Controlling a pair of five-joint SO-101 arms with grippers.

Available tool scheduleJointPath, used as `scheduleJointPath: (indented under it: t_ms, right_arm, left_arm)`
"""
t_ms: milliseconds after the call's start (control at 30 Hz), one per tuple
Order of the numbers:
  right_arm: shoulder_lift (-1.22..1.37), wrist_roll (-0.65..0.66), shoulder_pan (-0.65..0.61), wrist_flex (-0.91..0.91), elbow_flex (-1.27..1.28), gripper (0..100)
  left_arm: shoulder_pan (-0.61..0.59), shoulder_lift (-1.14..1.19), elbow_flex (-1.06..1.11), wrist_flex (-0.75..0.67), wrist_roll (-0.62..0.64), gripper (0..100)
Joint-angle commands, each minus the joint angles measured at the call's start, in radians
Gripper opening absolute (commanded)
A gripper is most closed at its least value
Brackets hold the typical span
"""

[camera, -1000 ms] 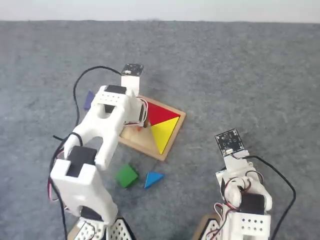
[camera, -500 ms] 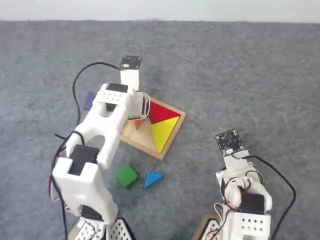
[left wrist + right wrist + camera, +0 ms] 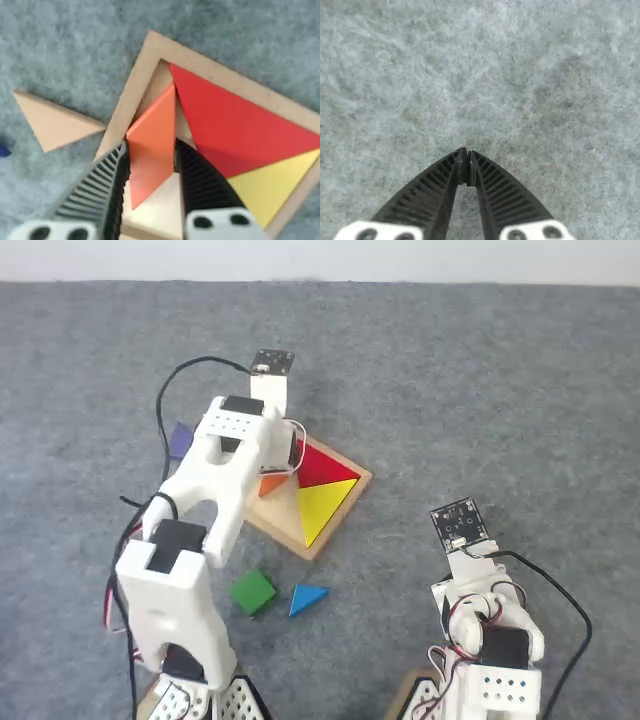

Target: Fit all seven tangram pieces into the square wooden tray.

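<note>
My left claw (image 3: 150,147) is closed partway on the orange parallelogram piece (image 3: 154,120), a jaw against each side, holding it over the square wooden tray (image 3: 134,92). The piece's long axis runs straight away from my claw toward the tray's corner. Its tip is close to that corner, and one edge lies along the big red triangle (image 3: 235,125) seated in the tray. The piece looks tilted, its other edge at the tray's rim; I cannot tell whether it touches.

Bare tray floor shows under my claw, beside the yellow triangle (image 3: 265,185). I judge the next move is a small shift inward from the rim, then lowering flat.

A pale wooden triangle (image 3: 50,122) lies just outside the rim. A green square (image 3: 252,592) and a small blue triangle (image 3: 306,597) lie farther from the tray, toward my base. My right claw (image 3: 466,167) is pressed shut on nothing, over the grey table (image 3: 520,75), well apart from the tray.
</note>
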Motion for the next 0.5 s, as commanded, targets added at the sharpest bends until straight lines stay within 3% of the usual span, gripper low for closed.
scheduleJointPath:
  t_ms: [0, 333, 467]
  right_arm:
    - [-0.016, 0.008, -0.004, 0.002, 0.017, 0.8]
    - [-0.016, 0.008, -0.004, 0.002, 0.017, 0.8]
    - [-0.016, 0.008, -0.004, 0.002, 0.017, 0.8]
  left_arm:
    - [0.009, -0.089, 0.036, 0.028, -0.044, 1]
    - [0.008, -0.499, 0.205, 0.176, -0.183, 1]
    - [0.006, -0.516, 0.291, 0.055, -0.199, 2]
